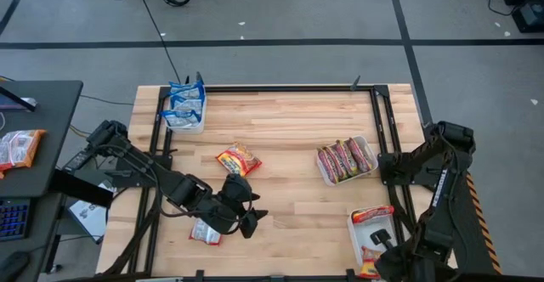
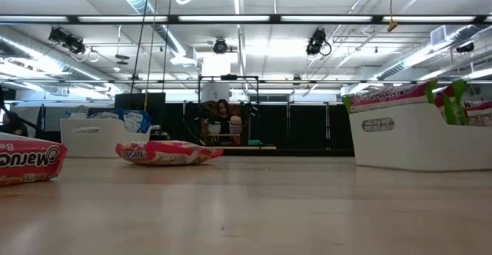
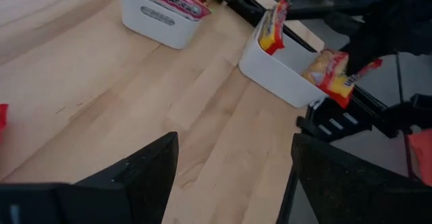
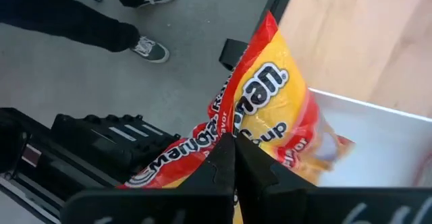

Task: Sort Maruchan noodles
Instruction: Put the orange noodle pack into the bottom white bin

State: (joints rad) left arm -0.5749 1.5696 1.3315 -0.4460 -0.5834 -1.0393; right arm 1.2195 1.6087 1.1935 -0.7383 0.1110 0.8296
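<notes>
Red-and-yellow noodle packet (image 4: 260,126) pinched at its lower edge in the right gripper (image 4: 233,158), jaws closed tight on the wrapper. Held above the near-right tray (image 1: 361,241), a white bin at the desk's right front edge; lower part of the wrapper hidden behind the fingers, brand lettering only partly legible. Seen from overhead, mostly covered by the right arm. Another red packet (image 1: 372,215) standing on edge at that tray's far end.

Pink-and-green packets (image 1: 347,157) packed upright in the middle-right tray (image 1: 325,173). Blue-white packets (image 1: 186,104) filling the far-left tray (image 1: 194,126). Two loose packets out on the desk (image 1: 289,121): a red-yellow one (image 1: 239,160) lying flat near the centre, and a pinkish-silver one (image 1: 206,232) near the front edge, half tucked under the left arm, its print unreadable.

Left gripper (image 1: 248,212) high over the bare wood just beside that pinkish packet, fingers (image 3: 142,170) spread wide, nothing between them.

Beyond the desk, in the right wrist view, a person's shoes (image 4: 154,20) and dark trouser legs on the grey floor, body cut off by the frame. Low view: packet at far left cropped by the picture edge.
</notes>
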